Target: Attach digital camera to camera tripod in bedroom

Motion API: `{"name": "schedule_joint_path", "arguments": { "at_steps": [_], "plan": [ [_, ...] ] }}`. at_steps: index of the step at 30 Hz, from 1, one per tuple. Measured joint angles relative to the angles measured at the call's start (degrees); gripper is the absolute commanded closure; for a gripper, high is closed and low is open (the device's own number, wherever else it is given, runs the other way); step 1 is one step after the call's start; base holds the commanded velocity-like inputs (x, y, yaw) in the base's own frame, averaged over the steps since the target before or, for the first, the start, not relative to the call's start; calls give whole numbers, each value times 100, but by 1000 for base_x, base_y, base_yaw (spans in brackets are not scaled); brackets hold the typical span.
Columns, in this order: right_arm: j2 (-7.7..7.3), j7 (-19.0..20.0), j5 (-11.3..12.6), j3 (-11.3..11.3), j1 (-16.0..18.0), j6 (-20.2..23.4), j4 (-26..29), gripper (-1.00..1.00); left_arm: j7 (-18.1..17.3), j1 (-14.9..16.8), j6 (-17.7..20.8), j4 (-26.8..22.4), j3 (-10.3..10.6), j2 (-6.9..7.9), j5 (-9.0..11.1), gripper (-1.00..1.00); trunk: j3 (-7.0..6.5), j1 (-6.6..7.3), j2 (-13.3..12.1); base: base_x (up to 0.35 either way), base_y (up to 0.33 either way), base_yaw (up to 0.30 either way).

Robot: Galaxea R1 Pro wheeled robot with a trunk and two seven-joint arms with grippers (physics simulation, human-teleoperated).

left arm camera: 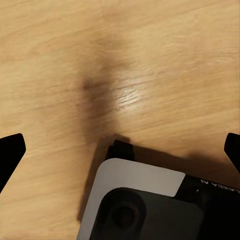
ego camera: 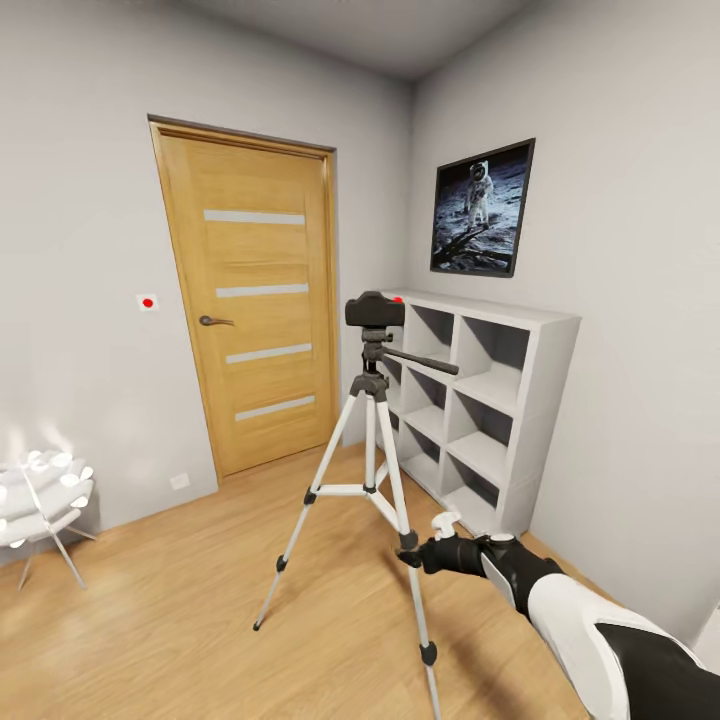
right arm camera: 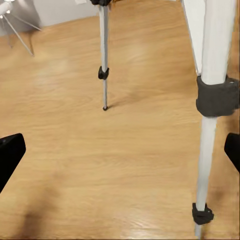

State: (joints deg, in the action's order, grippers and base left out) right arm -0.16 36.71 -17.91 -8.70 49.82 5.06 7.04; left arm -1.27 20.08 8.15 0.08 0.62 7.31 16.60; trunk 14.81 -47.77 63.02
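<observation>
Lower right, the right gripper (ego camera: 428,540) sits open and empty just beside a tripod (ego camera: 372,470) leg, while mid-frame the camera (ego camera: 375,310) already rests on the tripod's head, so the attaching looks done.

Digital camera (ego camera: 375,309) sits atop camera tripod (ego camera: 372,470), right hand (ego camera: 428,541) beside leg

Open plank floor (ego camera: 180,590) left of the camera tripod (ego camera: 372,470): passable. White cube shelf (ego camera: 480,410) just behind tripod: narrow gap. Splayed tripod legs obstruct low approach; right gripper (ego camera: 425,540) sits against near leg. White lamp (ego camera: 40,500) stands well apart, by the wall.
</observation>
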Motion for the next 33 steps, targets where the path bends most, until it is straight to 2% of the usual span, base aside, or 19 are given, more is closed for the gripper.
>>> {"name": "schedule_joint_path", "arguments": {
  "at_steps": [2, 4, 6, 8, 9, 11, 13, 16, 17, 20, 21, 24, 25, 29, 33],
  "plan": [
    [-89, -202, 3, 4, 0, -4, -275, -100, 0, 0, 0, 0, 0, -6, 2, -100, 0, 0, 0, -1, 0, 0],
    [-249, -546, 15, 4, -7, 2, -603, -100, 0, -2, 0, 0, 0, -14, 5, -100, 0, 0, 0, 0, 0, 0],
    [-415, -861, 25, 4, -15, 21, -729, -100, -1, -12, 0, 0, 0, -21, 4, -100, 0, 0, 0, 0, 0, 0],
    [-550, -1039, 32, -1, -41, 27, -780, -100, -2, -19, -1, 0, 0, -29, 5, -100, 0, 0, 0, 0, 0, 0],
    [-689, -1180, 37, 7, -103, 27, -820, -100, -4, -41, 0, -1, -1, -41, 5, -100, 0, 0, 0, 0, 0, 0],
    [-836, -1296, 46, 0, -218, 27, -846, -100, -4, -74, -2, 0, 0, -55, 6, -100, 0, 0, 0, 0, 0, 0],
    [-1021, -1430, 51, 5, -482, 12, -869, -100, -6, -129, -15, -1, -1, -72, 6, -100, 2, 0, 0, 0, 0, 0],
    [-1166, -1556, 89, -32, -890, -15, -880, -100, -7, -194, -110, 0, 0, -91, 6, -100, 1, 0, 0, 0, 0, 0],
    [-1218, -1645, 170, -64, -1180, -35, -884, -100, -7, -254, -240, 0, 0, -97, 5, -100, 1, 0, 0, 0, 0, 0],
    [-1242, -1817, 354, -101, -1653, -93, -888, -100, -6, -351, -494, 0, 0, -111, 4, -100, 1, 0, 0, 0, 0, 0],
    [-1241, -1967, 497, -117, -1922, -153, -889, -100, -7, -401, -628, 0, 0, -130, 3, -100, 1, 0, 0, 0, 0, 0],
    [-1240, -2261, 689, -136, -2295, -278, -890, -100, -5, -457, -744, -1, 0, -162, 6, -100, 1, 0, 0, 0, 0, 0],
    [-1228, -2481, 777, -140, -2499, -377, -892, -100, -3, -479, -785, -1, -1, -174, 7, -100, 2, 0, 0, 0, 0, 0],
    [-1134, -3037, 890, -155, -2968, -590, -886, -100, -1, -505, -837, 0, -1, -190, 8, -100, 1, 0, 0, 0, 0, 0],
    [-1056, -3356, 929, -159, -3291, -707, -881, -100, 0, -516, -854, 0, 0, -199, 8, -100, 1, 0, 0, 0, 0, 0]
  ]
}}
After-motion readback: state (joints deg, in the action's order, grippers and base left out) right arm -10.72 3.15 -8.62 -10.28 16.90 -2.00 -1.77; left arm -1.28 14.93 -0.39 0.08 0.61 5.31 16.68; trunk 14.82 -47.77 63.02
